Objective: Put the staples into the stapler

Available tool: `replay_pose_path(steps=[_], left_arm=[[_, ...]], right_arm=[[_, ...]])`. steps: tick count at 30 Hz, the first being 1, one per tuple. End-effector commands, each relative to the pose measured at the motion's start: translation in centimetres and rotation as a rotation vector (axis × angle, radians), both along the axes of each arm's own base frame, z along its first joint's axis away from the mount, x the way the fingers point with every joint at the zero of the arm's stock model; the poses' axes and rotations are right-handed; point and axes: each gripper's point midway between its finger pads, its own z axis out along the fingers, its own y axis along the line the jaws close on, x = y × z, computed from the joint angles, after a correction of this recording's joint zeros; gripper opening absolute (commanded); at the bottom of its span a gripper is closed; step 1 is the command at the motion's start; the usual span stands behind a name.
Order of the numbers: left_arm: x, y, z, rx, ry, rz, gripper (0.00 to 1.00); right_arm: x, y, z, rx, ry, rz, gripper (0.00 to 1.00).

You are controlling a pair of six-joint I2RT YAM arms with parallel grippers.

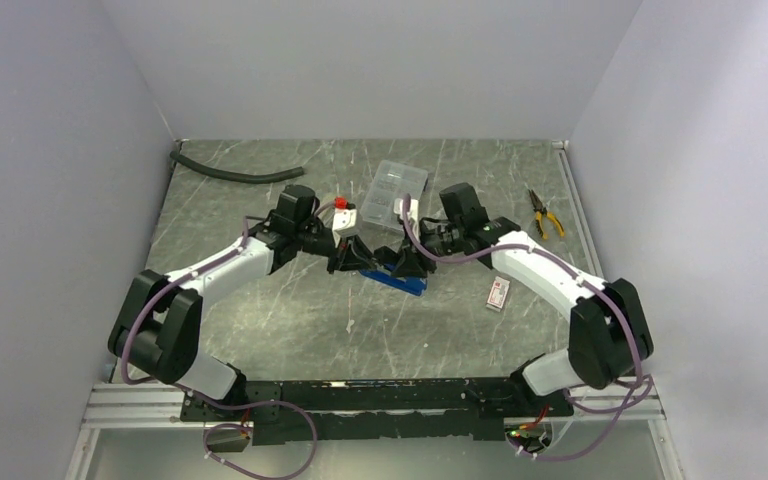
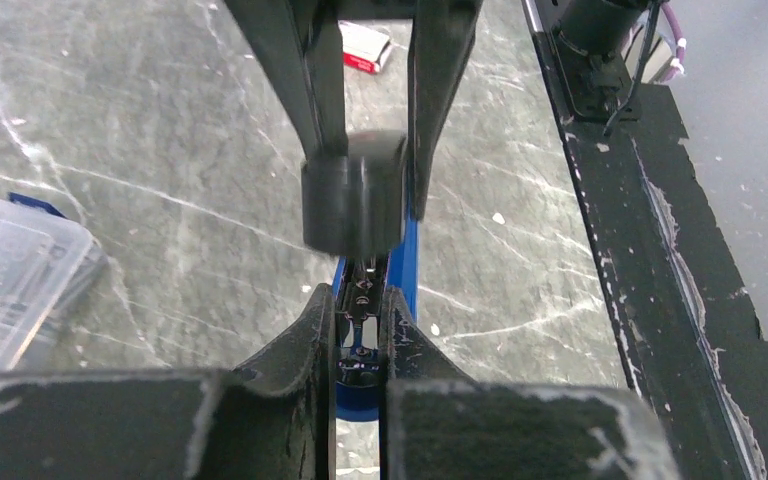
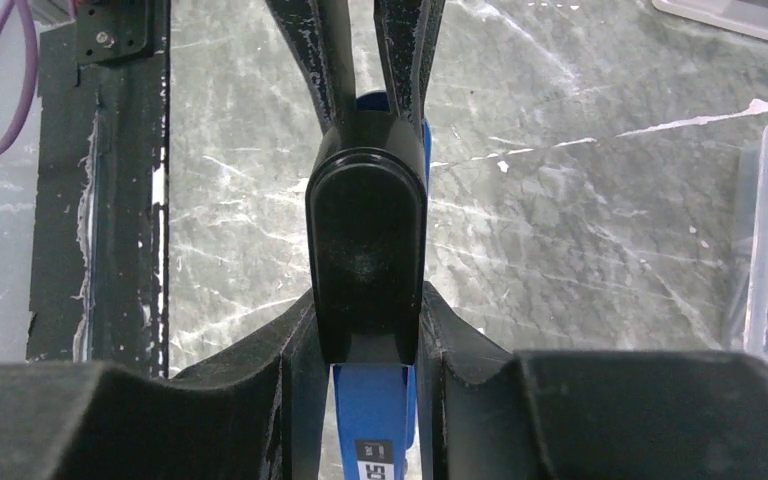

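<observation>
Above the middle of the table (image 1: 260, 320), the blue stapler (image 1: 405, 282) is held up with my right fingers (image 3: 290, 365) clamped on its raised black lid (image 3: 365, 260). My left fingers (image 2: 300, 350) stand narrow over its open channel; whether they pinch anything I cannot tell. The white staple box (image 1: 499, 293) lies toward the right edge.

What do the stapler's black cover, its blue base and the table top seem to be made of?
Black cover: probably glossy plastic, by its soft reflections. Blue base: painted metal or plastic, unclear. Table top: stone or stone-look laminate, grey-green with pale veins and scratches.
</observation>
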Motion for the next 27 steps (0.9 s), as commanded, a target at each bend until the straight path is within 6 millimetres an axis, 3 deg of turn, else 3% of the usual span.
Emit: replay_pose_path(steps=[1,7,14,20,27], left_arm=[[-0.4,0.2,-0.5,-0.034,-0.064,-0.003,0.03],[0.5,1.1,-4.2,0.006,-0.087,0.053,0.03],[2.2,1.1,-8.4,0.02,-0.08,0.12,0.03],[3.8,0.9,-10.5,-0.022,-0.075,0.227,0.03],[4.7,0.6,-12.6,-0.009,-0.08,0.291,0.03]], right_arm=[[0.6,0.1,6.1,0.213,-0.157,0.001,0.0],[1.8,-4.5,6.9,0.282,-0.26,-0.124,0.0],[2.1,-9.7,4.4,0.184,-0.329,-0.244,0.0],[2.9,-14.3,4.1,0.199,-0.368,-0.363,0.03],[2.9,-16.1,1.1,0.159,-0.405,-0.383,0.06]])
